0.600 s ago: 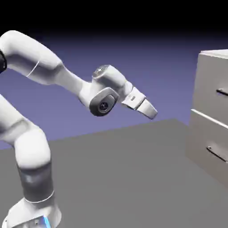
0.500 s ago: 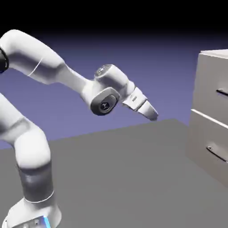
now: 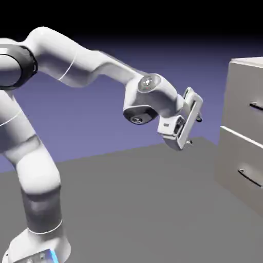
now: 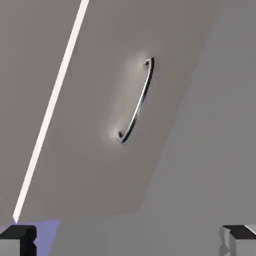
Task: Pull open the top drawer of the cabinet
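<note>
The cabinet stands at the exterior view's right edge, cut off by the frame. Its top drawer shows the start of a thin dark bar handle. My gripper hangs in the air left of the cabinet, well apart from it, pointing toward it and slightly down. It is open, with one finger above the other and nothing between them. In the hand view the fingertips sit wide apart at the bottom corners. Ahead is a drawer front with a curved bar handle; it looks like the lower one.
The lower drawer juts out a little below the top one, with its own handle. The grey table stretches from the robot's base to the cabinet. A bright seam runs beside the drawer front in the hand view.
The arm has reached out to the right toward the cabinet. The hand has rolled, so the spread fingers now show one above the other.
</note>
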Tool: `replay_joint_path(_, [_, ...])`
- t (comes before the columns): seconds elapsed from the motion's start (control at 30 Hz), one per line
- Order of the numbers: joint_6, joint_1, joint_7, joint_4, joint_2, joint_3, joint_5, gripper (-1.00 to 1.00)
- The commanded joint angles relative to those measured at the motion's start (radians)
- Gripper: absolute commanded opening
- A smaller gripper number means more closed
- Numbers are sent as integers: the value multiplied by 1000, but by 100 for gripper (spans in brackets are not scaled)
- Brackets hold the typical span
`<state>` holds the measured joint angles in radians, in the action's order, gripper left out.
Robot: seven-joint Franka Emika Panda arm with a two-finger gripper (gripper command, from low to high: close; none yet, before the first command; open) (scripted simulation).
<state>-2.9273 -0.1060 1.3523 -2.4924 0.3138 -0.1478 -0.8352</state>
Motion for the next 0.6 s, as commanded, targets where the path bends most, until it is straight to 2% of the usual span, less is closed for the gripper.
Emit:
replay_joint_path(0.0, [6, -5, 32, 17, -13, -8, -44, 0])
replay_joint_path(0.57, [103, -88, 573, 298, -240, -139, -783, 0])
